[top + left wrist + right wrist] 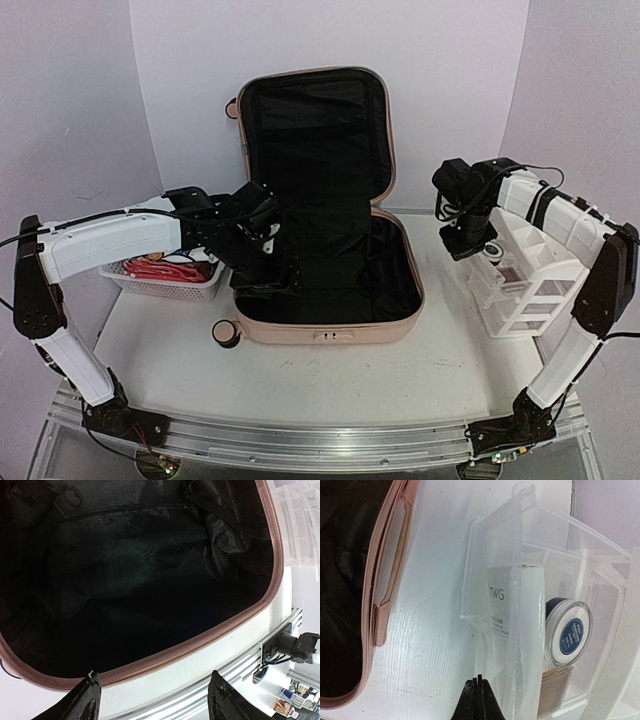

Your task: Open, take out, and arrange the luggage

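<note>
The luggage (330, 328) lies open mid-tabletop (300, 385), lid upright. My left pincer (154, 680), wide and empty, hangs at its rim; reaching in may snag the black lining (150, 580). My right pincer (479, 680), closed on nothing, may knock the plastic organiser (520, 605) beside it.

A white table (350, 385) stands against plain pale walls (70, 90).

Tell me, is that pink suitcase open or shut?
Open. The luggage lies flat with its lid standing upright and the black inside exposed.
</note>
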You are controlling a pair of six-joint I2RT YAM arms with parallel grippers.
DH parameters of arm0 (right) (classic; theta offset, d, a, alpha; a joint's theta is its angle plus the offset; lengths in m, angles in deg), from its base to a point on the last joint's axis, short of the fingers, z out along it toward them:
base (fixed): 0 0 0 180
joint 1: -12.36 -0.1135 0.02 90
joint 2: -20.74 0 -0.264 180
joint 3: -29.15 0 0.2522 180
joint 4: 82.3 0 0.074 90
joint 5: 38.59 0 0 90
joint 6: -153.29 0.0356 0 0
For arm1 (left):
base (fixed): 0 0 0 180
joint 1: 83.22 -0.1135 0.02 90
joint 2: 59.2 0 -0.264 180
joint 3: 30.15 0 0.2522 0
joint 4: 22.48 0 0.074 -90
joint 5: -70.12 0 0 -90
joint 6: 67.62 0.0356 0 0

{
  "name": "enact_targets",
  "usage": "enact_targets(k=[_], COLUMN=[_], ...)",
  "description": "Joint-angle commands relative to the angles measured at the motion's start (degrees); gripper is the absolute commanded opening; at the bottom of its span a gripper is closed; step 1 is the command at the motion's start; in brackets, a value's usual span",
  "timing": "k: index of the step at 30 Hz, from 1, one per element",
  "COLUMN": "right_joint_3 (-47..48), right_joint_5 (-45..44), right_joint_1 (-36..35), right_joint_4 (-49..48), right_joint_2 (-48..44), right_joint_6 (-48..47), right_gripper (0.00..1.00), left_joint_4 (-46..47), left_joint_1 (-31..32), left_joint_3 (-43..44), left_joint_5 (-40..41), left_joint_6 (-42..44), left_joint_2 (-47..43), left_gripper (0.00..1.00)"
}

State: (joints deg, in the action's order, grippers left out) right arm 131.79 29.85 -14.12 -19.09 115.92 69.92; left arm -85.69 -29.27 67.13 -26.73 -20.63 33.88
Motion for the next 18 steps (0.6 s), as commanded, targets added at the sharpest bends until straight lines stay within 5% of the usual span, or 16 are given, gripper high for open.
enact_targets(k=[1, 11, 18], right_joint_3=[0.6, 8.9, 13.5], right_joint_5=[-4.7, 5.3, 10.6], right_joint_1=[5.6, 5.9, 5.8], right_joint_4=[5.0, 3.6, 4.0], right_joint_2=[-0.1, 6.0, 8.8], right_joint_6=[-1.5, -0.4, 1.2], right_gripper=[0.00, 0.00, 0.33], left_joint_4=[1.1, 1.0, 1.1], left_joint_1=[0.3, 0.6, 0.9], left_joint_3=[-0.6, -0.7, -1.2], left_joint_5=[1.0, 1.3, 2.3], left_joint_6=[-0.7, -0.8, -1.2], left_joint_2=[-2.6, -2.7, -3.5], left_gripper=[0.74, 0.74, 0.74])
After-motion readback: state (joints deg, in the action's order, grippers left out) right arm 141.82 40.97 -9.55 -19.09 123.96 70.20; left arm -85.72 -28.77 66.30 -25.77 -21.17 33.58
